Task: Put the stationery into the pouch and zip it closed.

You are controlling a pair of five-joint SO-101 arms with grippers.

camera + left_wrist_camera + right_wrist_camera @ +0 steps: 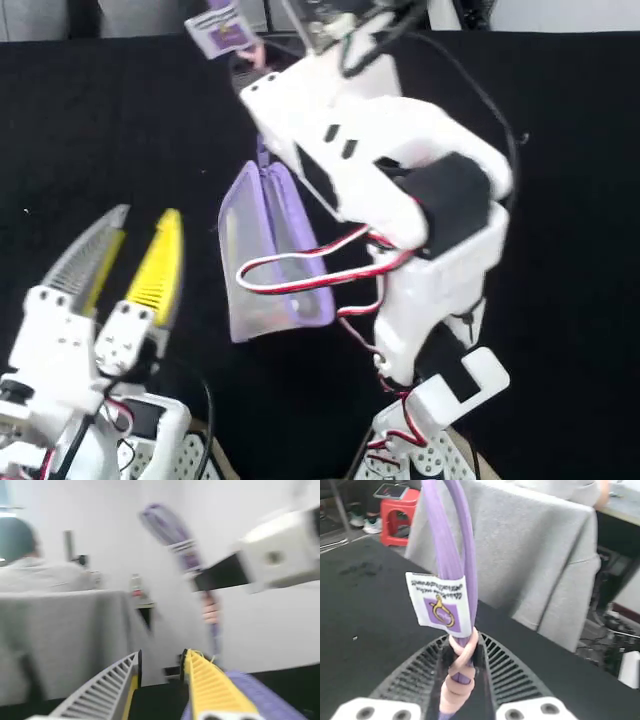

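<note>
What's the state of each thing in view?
left gripper: fingers open, empty.
right gripper: fingers shut on strap.
strap: purple loop, clamped at its base.
pouch: hangs edge-on under the right arm; zip state unclear.
tag: attached to strap, beside the fingers.

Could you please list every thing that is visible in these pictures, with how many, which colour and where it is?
pouch: one, purple, held up over the table by its loop
label: one, white and purple, on the loop
cord: one, pink, wound around the loop next to the label
table: one, black, under both arms
stool: one, red, on the floor beyond the table
cloth: one, grey, beyond the table's far edge
left end effector: one, grey and yellow, open, beside the pouch
right end effector: one, grey, shut on the pouch's loop
</note>
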